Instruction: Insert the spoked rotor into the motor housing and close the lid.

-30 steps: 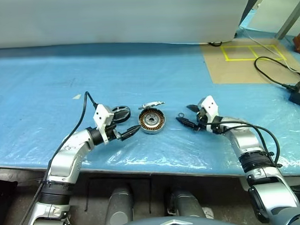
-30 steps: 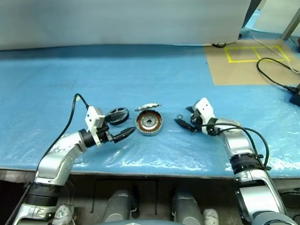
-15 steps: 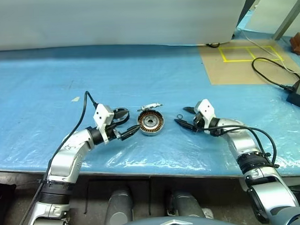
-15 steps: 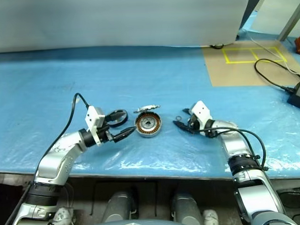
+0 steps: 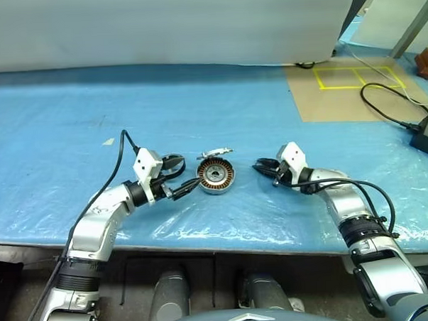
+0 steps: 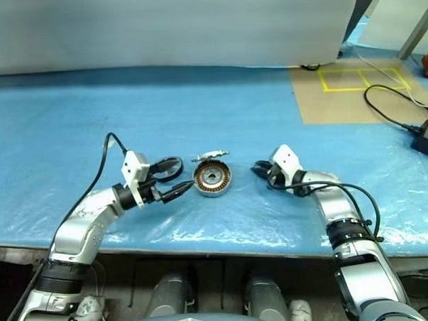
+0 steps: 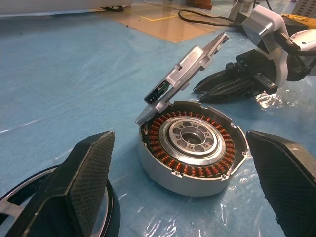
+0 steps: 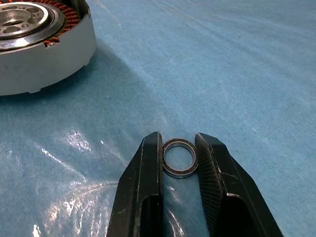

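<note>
On the blue plastic-covered table before a white wall: left gripper jaws wide, right gripper jaws pinching a small ring.

Housing boxed in left, right and rear; top open.
Left gripper fingers spread wide, just left of motor housing; right gripper, pinching a small ring, sits right. Silver lid leans on rear rim. Blue sheet behind is bare.
</note>
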{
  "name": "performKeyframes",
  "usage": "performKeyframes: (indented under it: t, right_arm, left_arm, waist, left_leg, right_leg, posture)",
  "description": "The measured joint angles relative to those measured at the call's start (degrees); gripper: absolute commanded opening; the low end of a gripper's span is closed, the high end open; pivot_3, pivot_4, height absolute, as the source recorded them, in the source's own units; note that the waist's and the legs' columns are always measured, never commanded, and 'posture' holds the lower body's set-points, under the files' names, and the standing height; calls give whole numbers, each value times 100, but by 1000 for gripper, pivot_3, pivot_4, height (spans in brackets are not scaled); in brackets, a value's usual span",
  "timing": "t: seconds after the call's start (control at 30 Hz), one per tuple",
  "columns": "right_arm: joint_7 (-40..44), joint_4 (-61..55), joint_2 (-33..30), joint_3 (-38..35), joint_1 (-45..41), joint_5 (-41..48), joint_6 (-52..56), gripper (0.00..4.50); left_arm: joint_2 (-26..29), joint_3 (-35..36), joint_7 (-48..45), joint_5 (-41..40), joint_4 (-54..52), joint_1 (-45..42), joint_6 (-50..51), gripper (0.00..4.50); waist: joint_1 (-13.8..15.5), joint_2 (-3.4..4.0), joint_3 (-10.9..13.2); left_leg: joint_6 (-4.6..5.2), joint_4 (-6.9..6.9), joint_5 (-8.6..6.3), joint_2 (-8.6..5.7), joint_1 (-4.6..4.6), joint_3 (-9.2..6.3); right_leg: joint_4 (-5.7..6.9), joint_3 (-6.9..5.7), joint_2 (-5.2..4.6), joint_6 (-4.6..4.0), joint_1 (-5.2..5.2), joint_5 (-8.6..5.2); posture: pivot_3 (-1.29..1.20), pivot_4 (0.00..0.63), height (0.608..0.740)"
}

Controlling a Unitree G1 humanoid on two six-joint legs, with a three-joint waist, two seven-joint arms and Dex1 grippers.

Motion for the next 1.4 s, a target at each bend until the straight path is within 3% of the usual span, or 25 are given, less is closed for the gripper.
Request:
performKeyframes:
  t: [0.17,0.4,0.67,0.97,1.4]
  right_arm:
    - [159,-370,-22,-54,13,149,493,609]
    - [836,-1977,-191,-46,78,832,1834,609]
    - [1284,-3033,-365,277,114,1010,2593,609]
    - [1310,-2518,207,746,-399,806,2441,609]
    - [1268,-1688,752,985,-602,496,2159,609]
  left_arm:
    - [-5,3,-2,-19,0,-22,8,4500]
    - [-3,33,-5,-212,-26,-87,247,4500]
    - [128,78,-17,-264,-126,-29,247,4500]
    - [519,194,-226,-265,-331,86,206,4500]
    - [411,132,-117,-199,-698,411,143,4500]
  waist:
    - [-4,1,1]
    - [-30,3,3]
    - [-49,3,3]
    - [-71,2,3]
    - [-71,3,2]
  left_leg:
    - [19,-3,11,3,-23,3]
    - [22,-1,13,9,-110,11]
    - [22,0,12,11,-115,12]
    - [21,6,12,13,-117,15]
    - [20,29,13,18,-113,15]
  right_leg:
    - [1,0,1,0,-26,0]
    - [13,0,4,1,-123,1]
    - [15,0,4,1,-131,1]
    - [20,0,4,1,-131,1]
    - [50,0,4,0,-131,1]
  posture:
    - [0,150,740]
    - [0,150,740]
    - [0,150,740]
    - [0,150,740]
    - [0,150,740]
